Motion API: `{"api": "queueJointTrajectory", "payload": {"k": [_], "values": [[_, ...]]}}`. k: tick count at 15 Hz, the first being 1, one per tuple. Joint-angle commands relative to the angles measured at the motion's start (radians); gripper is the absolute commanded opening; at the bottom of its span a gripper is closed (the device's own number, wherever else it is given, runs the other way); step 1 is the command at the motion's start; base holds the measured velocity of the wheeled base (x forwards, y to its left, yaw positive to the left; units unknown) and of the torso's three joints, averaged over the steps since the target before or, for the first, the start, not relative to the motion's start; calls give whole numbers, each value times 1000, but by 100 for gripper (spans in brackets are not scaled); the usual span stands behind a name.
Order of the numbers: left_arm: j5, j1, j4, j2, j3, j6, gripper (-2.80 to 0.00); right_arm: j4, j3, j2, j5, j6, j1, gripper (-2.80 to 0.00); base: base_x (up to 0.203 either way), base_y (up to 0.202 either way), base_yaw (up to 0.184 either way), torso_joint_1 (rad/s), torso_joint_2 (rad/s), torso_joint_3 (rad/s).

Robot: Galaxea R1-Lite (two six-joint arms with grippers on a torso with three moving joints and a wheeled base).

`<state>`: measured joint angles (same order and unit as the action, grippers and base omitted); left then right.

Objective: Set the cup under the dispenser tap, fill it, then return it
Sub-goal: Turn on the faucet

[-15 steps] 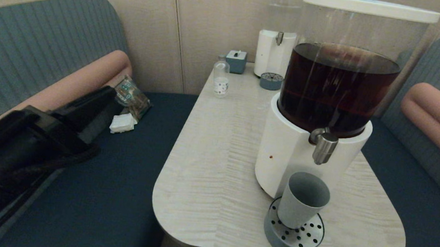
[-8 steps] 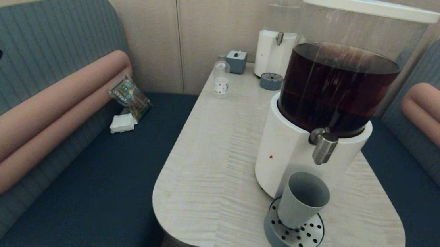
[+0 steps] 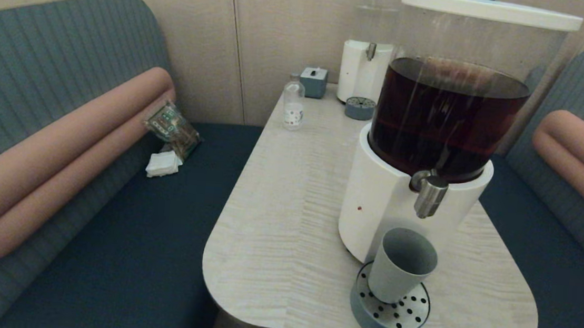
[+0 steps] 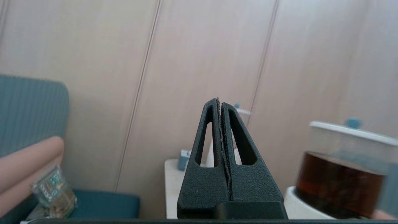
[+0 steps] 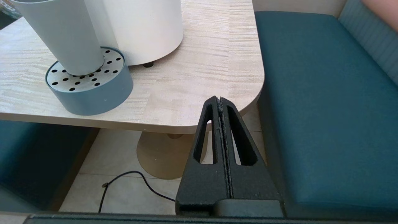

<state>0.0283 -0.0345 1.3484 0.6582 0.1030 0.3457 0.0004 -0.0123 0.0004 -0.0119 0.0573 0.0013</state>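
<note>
Grey-blue, the cup [image 3: 401, 266] stands upright on the drip tray [image 3: 388, 316] under the tap [image 3: 430, 195], at the table's [image 3: 286, 227] near right. The right gripper [image 5: 220, 100], jaws clenched empty, is nearer it; the left gripper [image 4: 219, 101], also clenched empty, faces the far wall.

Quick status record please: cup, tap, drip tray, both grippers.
cup: upright on the drip tray, below the tap, not held
dispenser tap: no stream visible
drip tray: on the table, against the dispenser base
left gripper: shut, empty, pointing at the wall, away from the cup
right gripper: shut, empty, near the table edge
</note>
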Motion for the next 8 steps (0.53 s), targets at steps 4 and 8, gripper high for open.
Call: {"api": "queueJointTrajectory", "payload": {"k": [4, 8], "values": [[10, 1, -507, -422, 60, 17, -280, 0, 0, 0, 0, 1, 0, -280, 0, 0, 0, 0, 0, 0], [41, 11, -621, -498, 100, -131, -280, -2, 0, 0, 0, 1, 0, -280, 0, 0, 0, 0, 0, 0]]}}
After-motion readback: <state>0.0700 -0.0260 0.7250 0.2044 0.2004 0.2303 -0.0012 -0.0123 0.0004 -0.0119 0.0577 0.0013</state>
